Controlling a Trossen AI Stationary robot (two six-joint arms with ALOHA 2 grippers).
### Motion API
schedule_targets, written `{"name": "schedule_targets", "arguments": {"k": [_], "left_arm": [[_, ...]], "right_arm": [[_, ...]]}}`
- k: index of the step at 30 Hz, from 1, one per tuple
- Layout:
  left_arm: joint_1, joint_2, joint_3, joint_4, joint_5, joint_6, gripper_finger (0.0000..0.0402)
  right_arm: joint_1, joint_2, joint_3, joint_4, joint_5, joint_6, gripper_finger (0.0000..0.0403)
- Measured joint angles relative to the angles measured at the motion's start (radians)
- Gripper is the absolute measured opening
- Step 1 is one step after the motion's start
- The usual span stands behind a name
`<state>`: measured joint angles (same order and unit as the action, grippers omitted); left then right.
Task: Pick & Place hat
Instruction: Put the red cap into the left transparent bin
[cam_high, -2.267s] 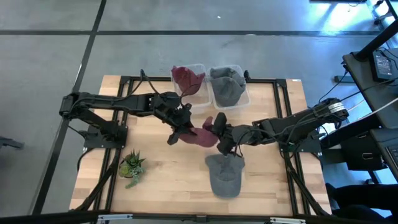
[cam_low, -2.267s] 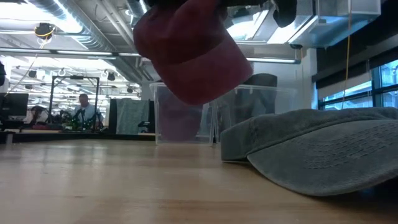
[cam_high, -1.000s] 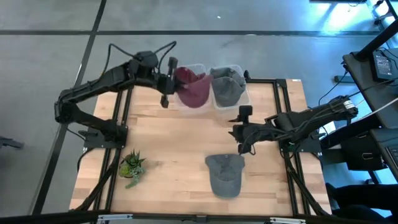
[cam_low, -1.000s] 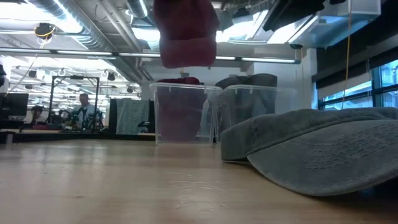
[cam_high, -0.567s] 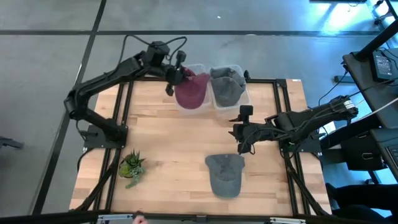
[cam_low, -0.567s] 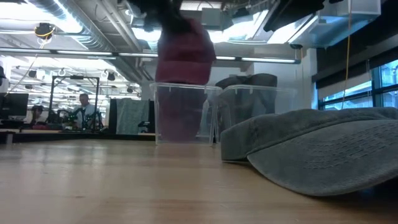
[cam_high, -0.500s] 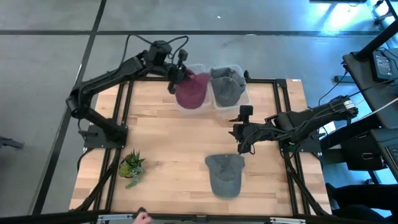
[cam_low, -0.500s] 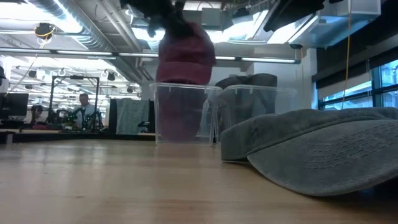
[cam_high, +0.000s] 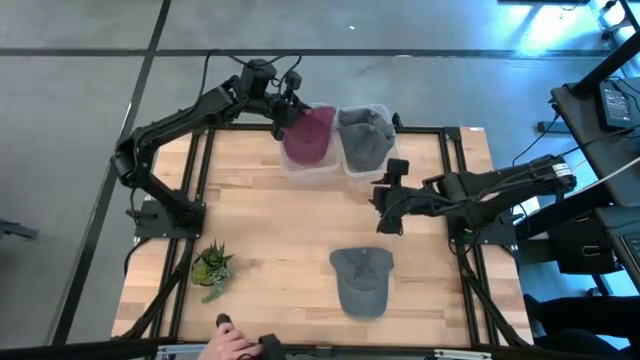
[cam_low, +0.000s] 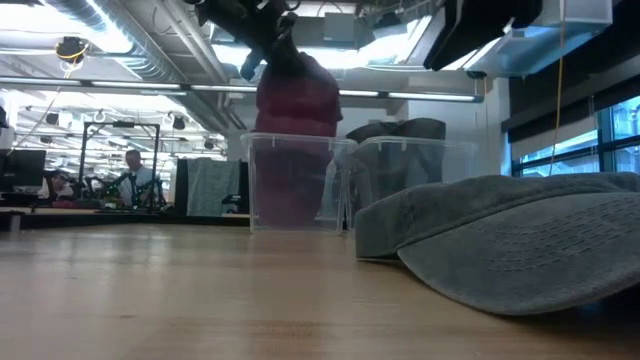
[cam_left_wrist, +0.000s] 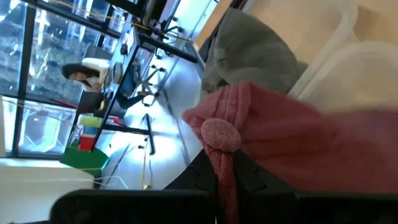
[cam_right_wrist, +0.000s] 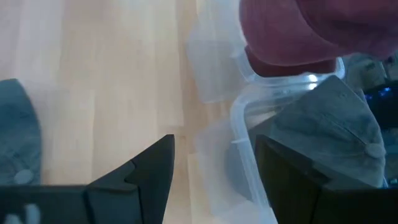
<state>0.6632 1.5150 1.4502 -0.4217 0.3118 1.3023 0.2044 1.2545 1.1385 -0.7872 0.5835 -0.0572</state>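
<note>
Now, by label:
Left pincer (cam_high: 287, 108): clamped on soft maroon cloth hat (cam_high: 308, 134), over left clear plastic bin (cam_high: 312, 168).
Right pincer (cam_high: 385, 208): partly open, above wooden tabletop (cam_high: 260, 220).
Grey denim cap (cam_high: 360, 282): flat near front edge.

Maroon hat (cam_high: 308, 135) now over left bin (cam_high: 318, 172); right gripper (cam_high: 388, 215) nearer bins.

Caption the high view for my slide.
Left gripper lowers a red hat into the left bin; right gripper waits open.

Bright overhead ceiling lights (cam_low: 130, 60) glare; both wrist views blur up close.
</note>
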Motion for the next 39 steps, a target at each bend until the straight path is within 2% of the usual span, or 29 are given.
{"name": "schedule_targets", "arguments": {"k": [5,12,20,24,39], "left_arm": [[0.000,0.002,0.000,0.016,-0.003,0.035,0.0004],[0.002,0.016,-0.012,-0.052,0.004,0.053,0.0004],[0.002,0.018,-0.036,-0.081,-0.013,-0.094,0.0004],[-0.023,0.017,-0.036,-0.070,-0.078,-0.171,0.0004],[-0.154,0.002,-0.029,-0.068,-0.243,-0.284,0.0004]], "right_arm": [[-0.036,0.000,0.000,0.000,0.000,0.002,0.0220],[-0.063,0.000,0.000,0.000,0.000,0.003,0.0220],[-0.065,0.000,0.000,-0.004,-0.011,0.007,0.0220],[-0.064,0.000,0.000,-0.004,-0.011,0.000,0.0220],[-0.064,0.000,-0.001,-0.035,-0.011,0.001,0.0220]]}}
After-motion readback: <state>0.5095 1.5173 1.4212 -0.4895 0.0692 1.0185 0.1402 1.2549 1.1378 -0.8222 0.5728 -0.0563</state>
